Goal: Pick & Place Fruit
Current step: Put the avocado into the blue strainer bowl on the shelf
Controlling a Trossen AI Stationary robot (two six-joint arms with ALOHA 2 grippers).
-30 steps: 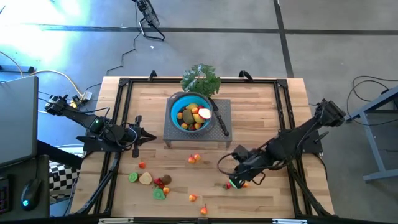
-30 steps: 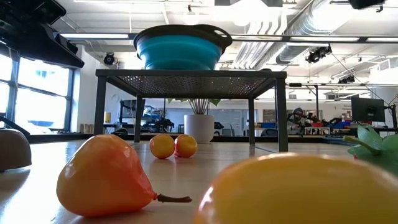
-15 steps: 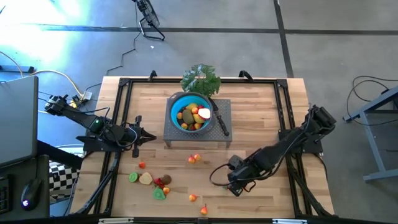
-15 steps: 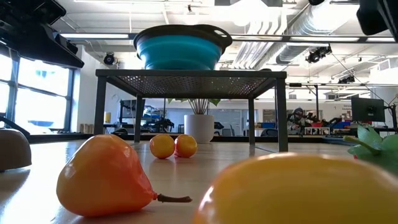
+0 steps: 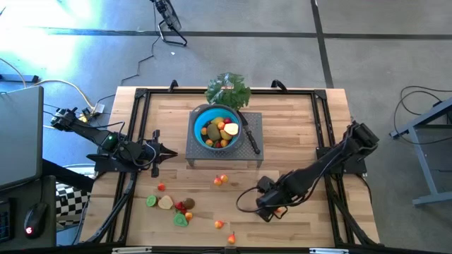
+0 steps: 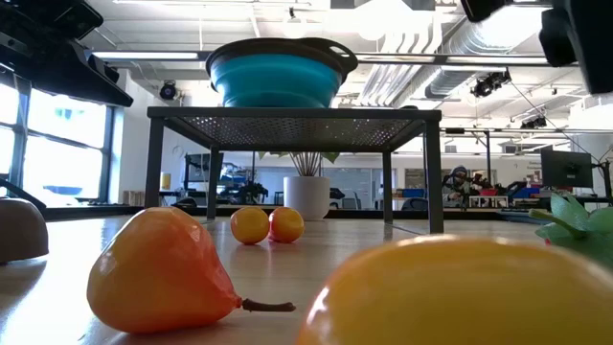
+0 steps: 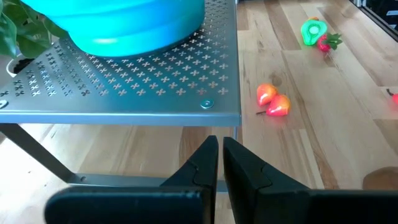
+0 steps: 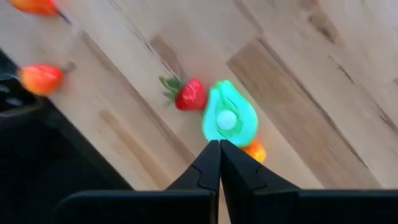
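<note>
Your right claw [image 8: 219, 144] is pressed together, pinching nothing, over the surface [image 5: 296, 127]. Just ahead lie a green, cream-centred fruit slice [image 8: 229, 119] and a red strawberry [image 8: 188, 96]. Since a second ago it closed.

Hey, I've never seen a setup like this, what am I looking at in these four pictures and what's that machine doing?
Two dark robot arms work at a wooden table. One picture looks straight down, one looks level across the tabletop, and two come from cameras on the arms' wrists. A blue bowl already holding toy fruit sits on a grey metal stand, with leafy greens behind. More small toy fruits lie scattered on the wood. The left gripper waits beside the stand, jaws shut. The right gripper is low over the table's front, jaws shut and empty, above a green slice, a strawberry and an orange piece.
</note>
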